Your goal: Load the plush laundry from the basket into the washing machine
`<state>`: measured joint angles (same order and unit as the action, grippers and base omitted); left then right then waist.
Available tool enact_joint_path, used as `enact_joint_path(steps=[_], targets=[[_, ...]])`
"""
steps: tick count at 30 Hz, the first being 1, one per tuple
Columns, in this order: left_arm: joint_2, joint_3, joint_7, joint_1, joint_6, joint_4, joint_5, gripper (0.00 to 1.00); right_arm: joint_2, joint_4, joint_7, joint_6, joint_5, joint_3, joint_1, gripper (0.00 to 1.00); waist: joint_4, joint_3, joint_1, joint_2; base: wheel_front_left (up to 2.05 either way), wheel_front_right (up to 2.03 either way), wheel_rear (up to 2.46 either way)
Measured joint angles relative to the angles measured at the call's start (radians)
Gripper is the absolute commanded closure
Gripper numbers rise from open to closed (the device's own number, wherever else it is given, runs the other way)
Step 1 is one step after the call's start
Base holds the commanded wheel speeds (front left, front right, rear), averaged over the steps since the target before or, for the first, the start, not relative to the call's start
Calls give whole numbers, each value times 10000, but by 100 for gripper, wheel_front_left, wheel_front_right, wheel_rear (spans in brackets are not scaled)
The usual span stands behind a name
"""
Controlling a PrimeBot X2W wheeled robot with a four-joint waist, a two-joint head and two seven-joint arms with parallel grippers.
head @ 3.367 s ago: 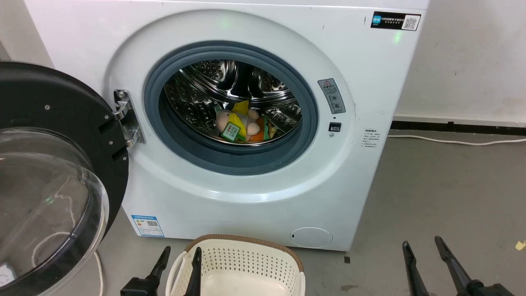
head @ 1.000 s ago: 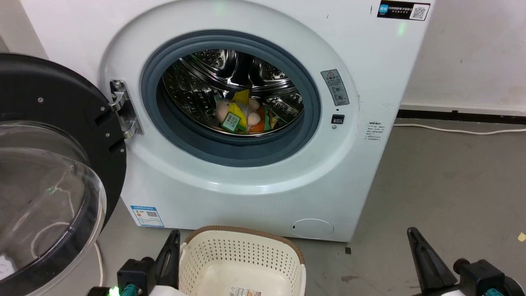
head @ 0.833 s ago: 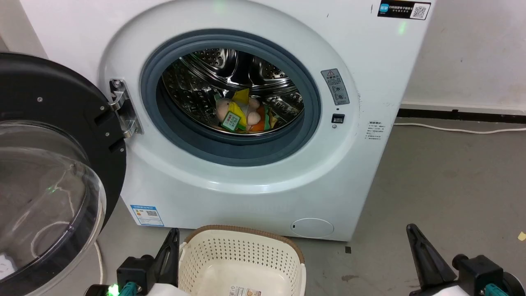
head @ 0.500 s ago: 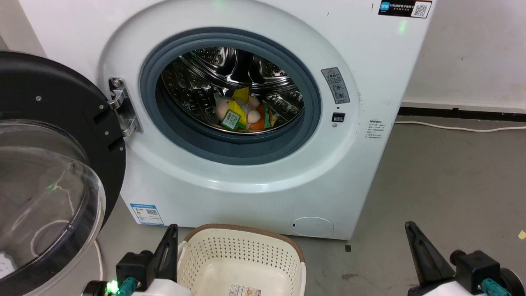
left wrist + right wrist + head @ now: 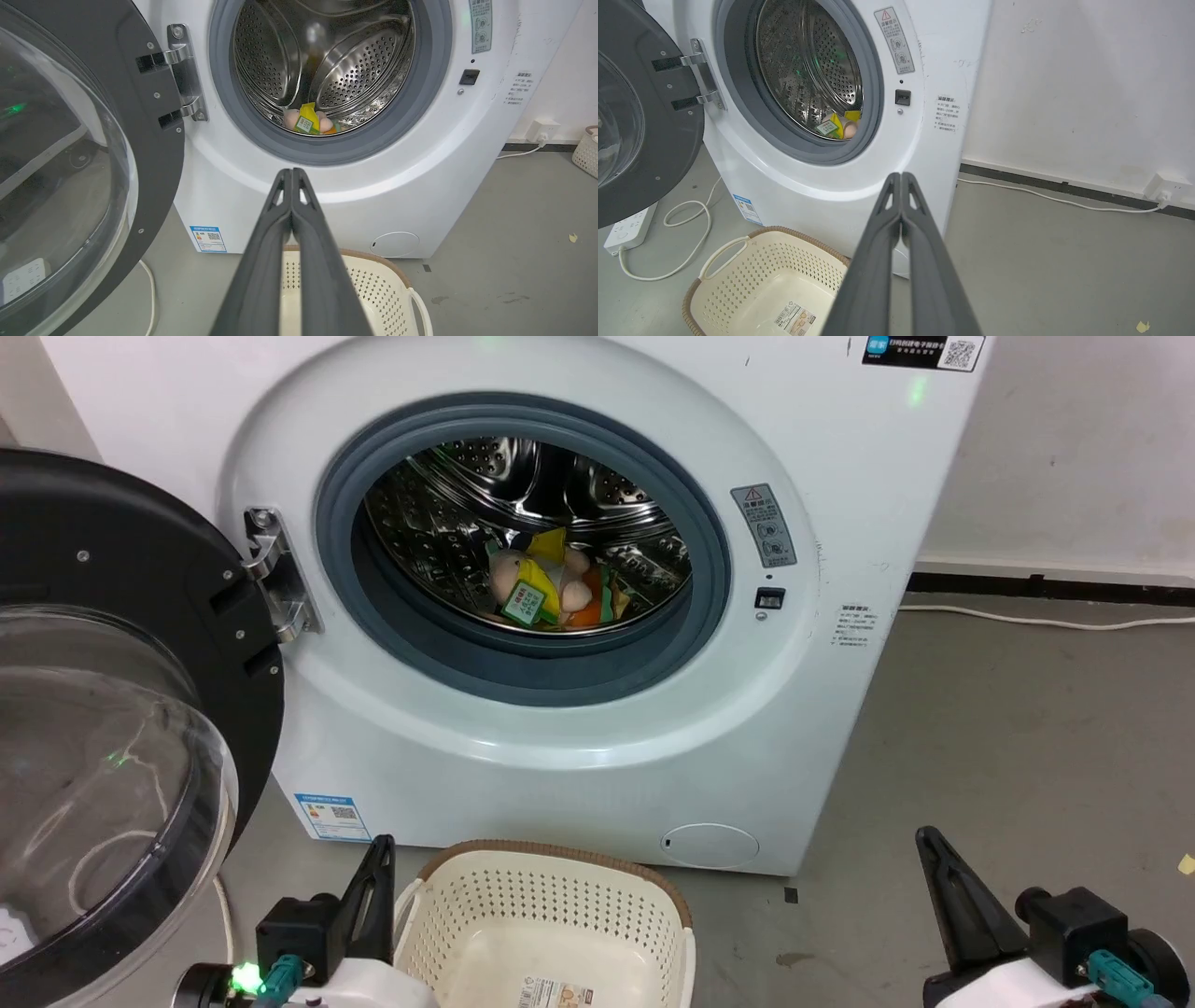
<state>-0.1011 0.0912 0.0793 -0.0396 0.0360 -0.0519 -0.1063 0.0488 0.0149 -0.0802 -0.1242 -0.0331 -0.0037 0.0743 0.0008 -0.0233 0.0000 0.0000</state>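
Basket (image 5: 523,919): 1, empty of plush.
L gripper (image 5: 292,173): clenched, nothing held; beside basket, 9 o'clock.
R gripper (image 5: 901,176): clenched, nothing held; 3 o'clock, well apart.
Plush laundry (image 5: 541,588): 1 pc, lodged in washing machine (image 5: 560,765) drum (image 5: 467,513), 12 o'clock from both grippers.
Door (image 5: 121,569): 1, open; L arm judged nearer.

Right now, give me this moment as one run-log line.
plush laundry: in drum | basket: sticker only | washing machine door: open | left gripper: shut, free | right gripper: shut, free
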Motion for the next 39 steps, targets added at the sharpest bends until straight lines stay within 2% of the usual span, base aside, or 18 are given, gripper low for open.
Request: enact_joint_path(steps=[39], targets=[[497, -876, -790, 244, -305, 468, 1037, 100, 0, -111, 788, -13, 255, 38, -617, 100, -8, 233, 1, 0, 0, 0, 0]])
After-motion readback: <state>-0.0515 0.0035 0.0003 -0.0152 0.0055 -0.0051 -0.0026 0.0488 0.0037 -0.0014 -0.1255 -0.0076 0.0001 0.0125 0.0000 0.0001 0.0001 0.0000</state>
